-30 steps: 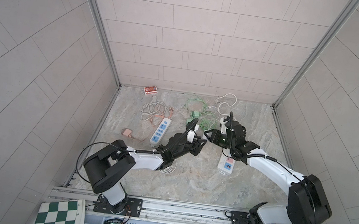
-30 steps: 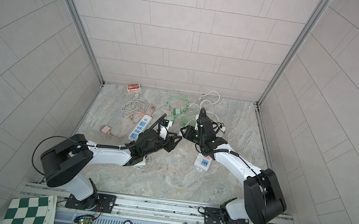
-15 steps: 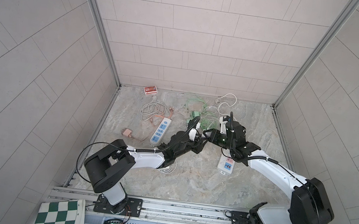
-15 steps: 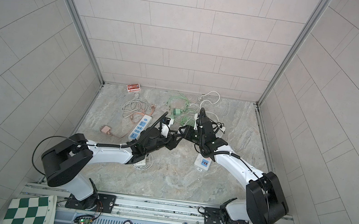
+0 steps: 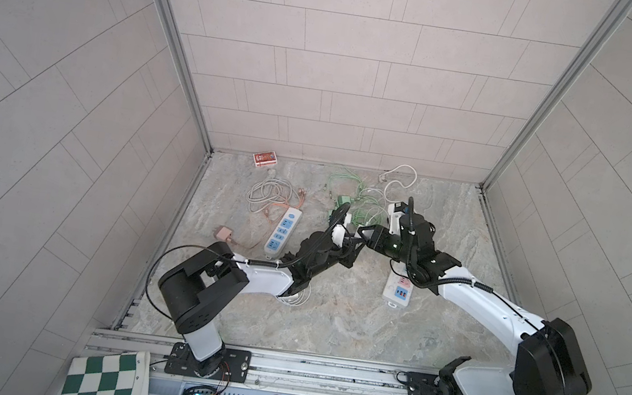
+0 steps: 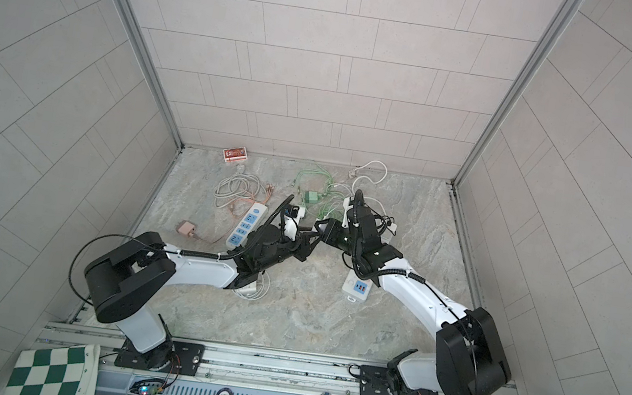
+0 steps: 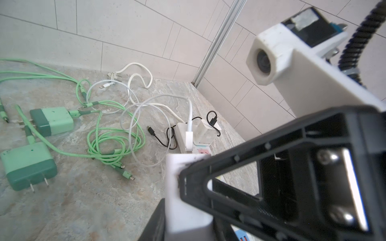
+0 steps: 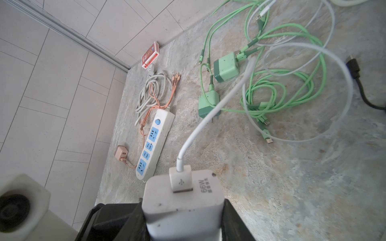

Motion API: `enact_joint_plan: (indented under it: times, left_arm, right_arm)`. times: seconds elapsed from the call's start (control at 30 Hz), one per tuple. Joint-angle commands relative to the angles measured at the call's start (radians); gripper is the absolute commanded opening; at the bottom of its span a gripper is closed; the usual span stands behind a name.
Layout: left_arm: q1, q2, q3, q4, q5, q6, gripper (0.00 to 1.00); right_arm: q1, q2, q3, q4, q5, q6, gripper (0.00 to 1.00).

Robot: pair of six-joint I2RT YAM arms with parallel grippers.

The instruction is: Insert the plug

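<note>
Over the middle of the table (image 5: 350, 329), btwn the long power strip (image 5: 283, 231) and the small power strip (image 5: 398, 293), the white charger (image 8: 181, 215) was held up off the surface. A USB plug (image 8: 180, 179) sat in its face and a white cable (image 8: 208, 119) arced away from it. The right gripper (image 8: 183, 201) pinched the charger from both sides, black fingers (image 8: 231, 225) flat against its flanks; same grip as a sec earlier. Main change vs then: the left gripper (image 5: 353, 250), which had stood part-open nose to nose w/ the right one, had drawn its jaws together. Whether it nipped an edge of the charger or just closed beside it couldn't be told. The left wrist view did show the charger's white body (image 7: 183, 187) tight against the right gripper's black frame. Both arms otherwise held approx. the same pose, tips meeting in both top views. The rest lay as before: two green chargers (image 8: 226, 66) (image 8: 208, 103) and the green cables (image 8: 282, 91) toward the back, a pink adaptor (image 5: 223, 233) near the long strip, and a red box (image 5: 265, 158) by the back wall.
</note>
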Motion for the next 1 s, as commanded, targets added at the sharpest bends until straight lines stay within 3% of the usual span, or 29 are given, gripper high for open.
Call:
enact_joint_plan:
  times: [0.0, 0.07, 0.17, 0.3, 0.47, 0.57, 0.67, 0.83, 0.97]
  left_arm:
    - [-0.007, 0.001, -0.005, 0.138, 0.017, 0.070, 0.16]
    - [-0.007, -0.002, -0.009, 0.128, 0.020, 0.086, 0.14]
    - [-0.007, -0.006, -0.011, 0.110, 0.042, 0.104, 0.13]
    - [-0.008, -0.024, -0.018, 0.072, 0.081, 0.130, 0.11]
    - [0.014, -0.088, -0.013, -0.074, 0.163, 0.241, 0.10]
    - [0.094, -0.116, -0.016, -0.082, 0.343, 0.222, 0.12]
    - [0.156, -0.144, 0.023, -0.202, 0.435, 0.248, 0.12]
    - [0.188, -0.162, 0.108, -0.464, 0.572, 0.421, 0.10]
    - [0.247, -0.140, 0.159, -0.563, 0.712, 0.482, 0.10]
  right_arm:
    - [0.014, -0.032, -0.020, -0.031, -0.035, 0.011, 0.40]
    - [0.014, -0.043, -0.024, -0.033, -0.030, 0.007, 0.43]
    - [0.005, -0.062, -0.021, -0.032, -0.007, -0.004, 0.63]
    - [-0.045, -0.111, -0.022, -0.034, 0.015, -0.028, 0.71]
    - [-0.169, -0.169, 0.002, -0.141, -0.103, -0.107, 0.74]
    - [-0.241, -0.189, 0.015, -0.235, -0.214, -0.213, 0.74]
    - [-0.300, -0.212, 0.000, -0.297, -0.307, -0.320, 0.72]
    - [-0.310, -0.234, 0.000, -0.359, -0.396, -0.486, 0.71]
    - [-0.308, -0.230, -0.032, -0.224, -0.497, -0.500, 0.68]
